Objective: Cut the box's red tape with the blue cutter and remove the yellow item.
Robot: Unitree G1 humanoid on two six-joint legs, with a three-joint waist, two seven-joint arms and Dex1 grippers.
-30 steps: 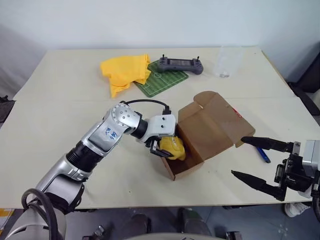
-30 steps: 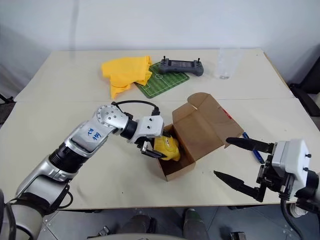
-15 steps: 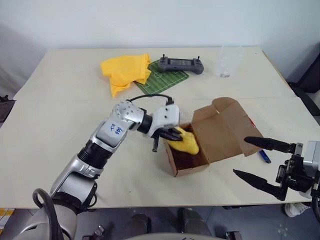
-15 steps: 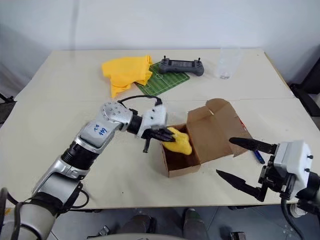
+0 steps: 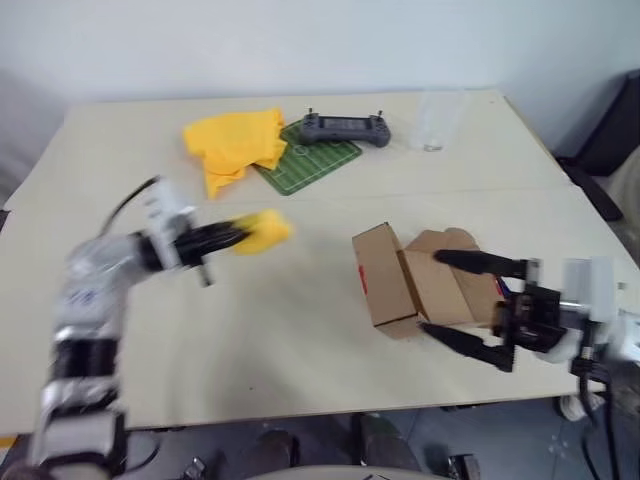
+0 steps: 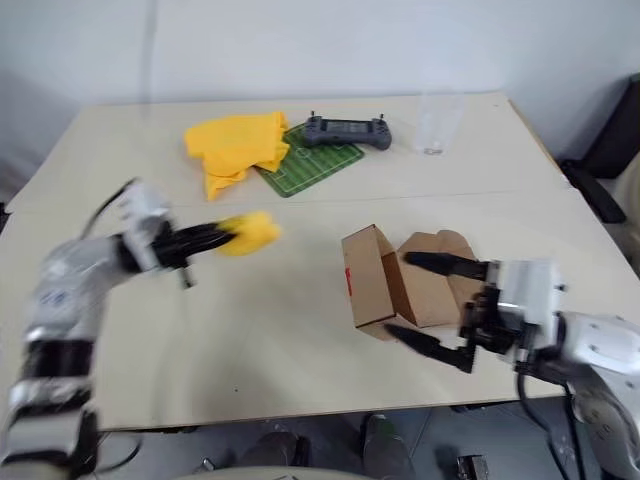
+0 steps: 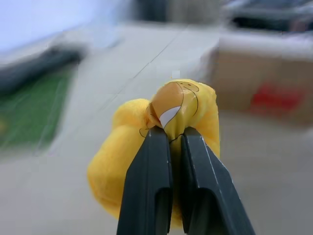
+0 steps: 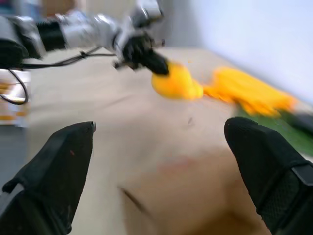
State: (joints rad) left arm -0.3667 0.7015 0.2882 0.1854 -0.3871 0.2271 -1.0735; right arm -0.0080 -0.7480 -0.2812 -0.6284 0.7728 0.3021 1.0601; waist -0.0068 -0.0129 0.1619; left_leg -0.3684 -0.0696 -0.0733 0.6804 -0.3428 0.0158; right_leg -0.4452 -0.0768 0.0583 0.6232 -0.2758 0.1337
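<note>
Gripper on the left arm [image 5: 232, 238] is clamped tight on the small yellow rounded lump [image 5: 261, 230], holding it up over the bare beige tabletop [image 5: 280, 330], well off to the left of the small brown cardboard box [image 6: 372, 280]. Wrist cam on that side shows the two black fingers [image 7: 149, 181] pinched together right on the lump's orange face. Box sits on the table with its flaps splayed toward the right and a bit of red tape [image 6: 348, 283] on the side facing us. Right gripper [image 6: 428, 300] is spread wide, empty, fingers straddling the box's opened flap end. Big yellow cloth [image 5: 233, 145], green mat [image 5: 310, 165] and grey game controller [image 5: 344, 127] sit at the back
</note>
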